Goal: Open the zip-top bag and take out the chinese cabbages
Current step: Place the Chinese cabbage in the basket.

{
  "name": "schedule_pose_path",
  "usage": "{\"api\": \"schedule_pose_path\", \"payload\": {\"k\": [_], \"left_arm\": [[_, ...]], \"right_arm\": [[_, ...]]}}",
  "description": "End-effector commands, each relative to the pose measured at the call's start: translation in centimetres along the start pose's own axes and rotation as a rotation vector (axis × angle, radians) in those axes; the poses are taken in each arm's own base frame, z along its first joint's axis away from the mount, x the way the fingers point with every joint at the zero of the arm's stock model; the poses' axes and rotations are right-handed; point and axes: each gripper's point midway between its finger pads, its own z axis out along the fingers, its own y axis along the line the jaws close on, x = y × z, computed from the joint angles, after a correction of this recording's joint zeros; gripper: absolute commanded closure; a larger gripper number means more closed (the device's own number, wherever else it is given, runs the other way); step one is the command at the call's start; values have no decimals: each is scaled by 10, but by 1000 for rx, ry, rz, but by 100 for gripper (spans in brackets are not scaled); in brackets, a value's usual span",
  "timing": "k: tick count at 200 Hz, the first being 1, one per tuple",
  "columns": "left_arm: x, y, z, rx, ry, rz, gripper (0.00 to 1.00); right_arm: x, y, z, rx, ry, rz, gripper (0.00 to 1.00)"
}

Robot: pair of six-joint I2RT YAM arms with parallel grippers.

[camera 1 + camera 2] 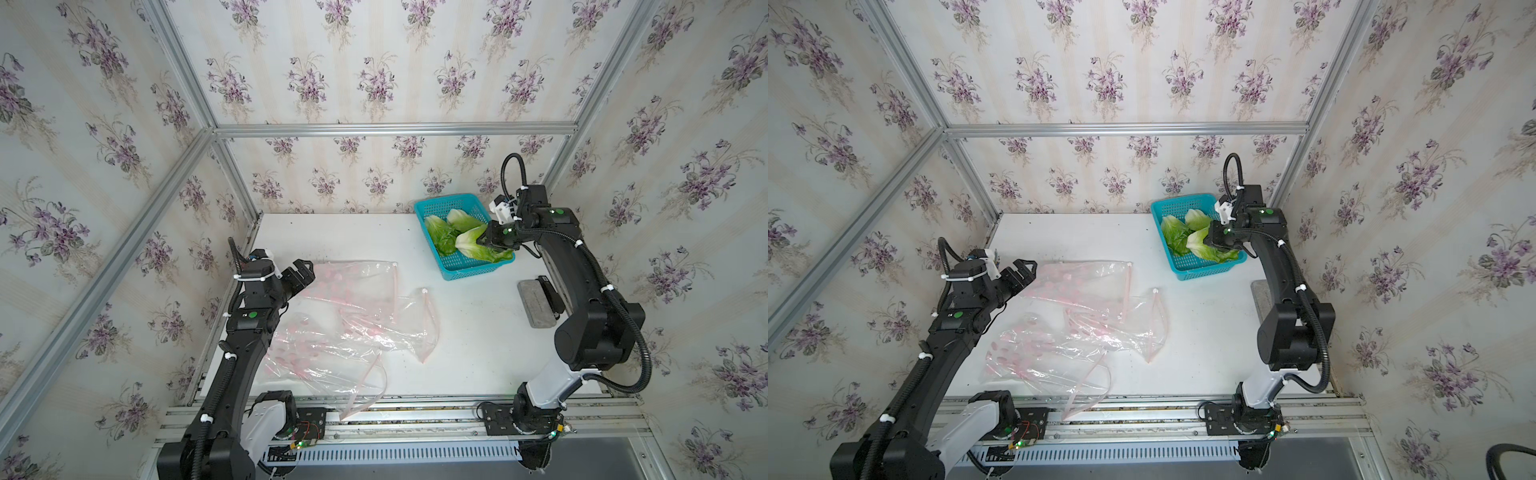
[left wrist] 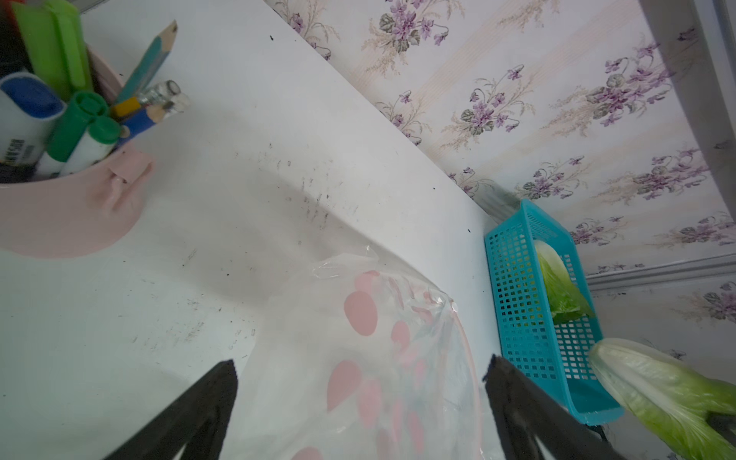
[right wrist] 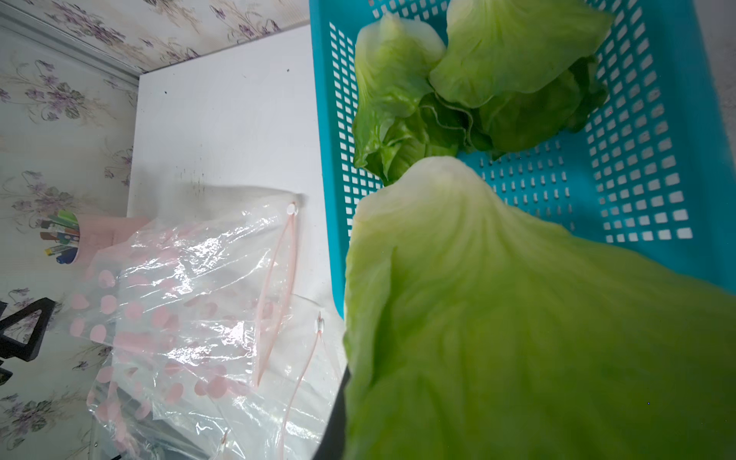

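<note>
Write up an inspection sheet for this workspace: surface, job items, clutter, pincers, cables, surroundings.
Surface: white table, scuffed with dark specks.
Job's things: two cabbages lie in the blue basket; a third cabbage hangs over it; spotted clear bags lie crumpled, looking empty.
Clutter: grey block and black object by the right arm; pink pen cup in the wrist views.
Pincers: left pincer open in the air, well above the table; right pincer shut on the third cabbage.
Cables: black hoses tied along both arms.
Surroundings: floral wallpaper, metal frame.
</note>
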Motion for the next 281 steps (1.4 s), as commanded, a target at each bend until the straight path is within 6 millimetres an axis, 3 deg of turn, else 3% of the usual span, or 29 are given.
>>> {"api": "schedule_pose_path", "payload": {"k": [1,16,39,70,97,159,217,252,281], "left_arm": [[13,-10,-2,66,57,64,1],[19,-14,-4,85,83,95,1],[23,-19,-9,110,104,119,1],[24,-23,-14,122,118,141,1],[25,-22,-17,112,132,160,1],[27,-17,-14,89,140,154,1],[30,-17,-17,95,142,157,1],[33,-16,-15,96,156,146,1],[38,-15,-14,97,169,139,1]], "right_arm": [[5,-7,14,39,68,-9,100],[8,-15,27,94,110,-29,100],[21,-11,48,100,175,-69,100],[37,23,68,7,231,-140,100],[38,53,70,-135,205,-146,100],[54,95,83,-352,234,-140,100],[64,78,96,-308,226,-166,100],[76,81,113,-417,133,-250,100],[79,84,116,-473,24,-297,90]]}}
